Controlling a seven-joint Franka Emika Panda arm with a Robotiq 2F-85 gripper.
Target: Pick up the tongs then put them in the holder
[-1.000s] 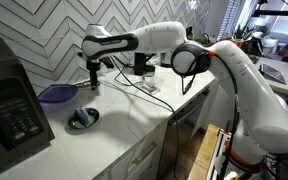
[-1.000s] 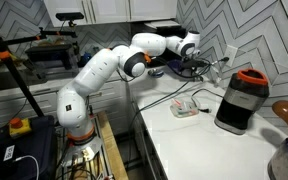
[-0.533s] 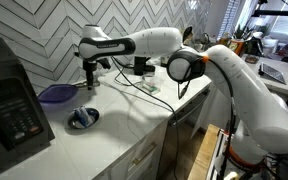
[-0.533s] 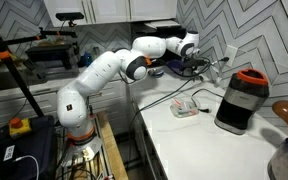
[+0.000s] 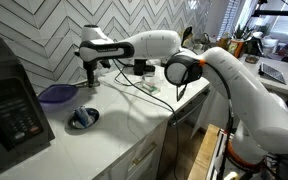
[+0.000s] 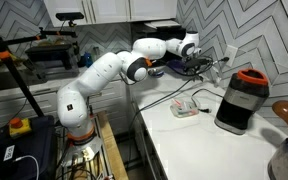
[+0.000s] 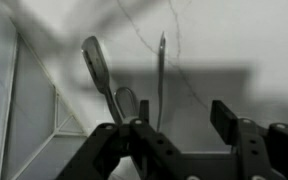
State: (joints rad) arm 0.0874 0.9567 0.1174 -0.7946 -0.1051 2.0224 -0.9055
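Observation:
The tongs (image 7: 160,70) are slim metal arms lying on the pale counter, seen in the wrist view just ahead of my jaws; one thin arm runs down close inside one finger, the broader arm (image 7: 97,62) lies outside it. My gripper (image 7: 184,115) is open and empty, hovering low over them. In an exterior view the gripper (image 5: 91,78) points down at the back of the counter by the tiled wall, beside the purple bowl (image 5: 56,94). In an exterior view the holder (image 6: 287,158) shows at the near edge with a wooden spoon sticking out.
A black box appliance (image 5: 9,100) stands at one end of the counter and also shows in an exterior view (image 6: 241,100). A small blue dish (image 5: 83,118) lies in front of the purple bowl. Black cables (image 5: 136,86) trail across the counter. The tiled wall is close behind the gripper.
The arm has shifted slightly toward the wall and the purple bowl, with the gripper at about the same height. The jaws are closing; the tongs have not moved.

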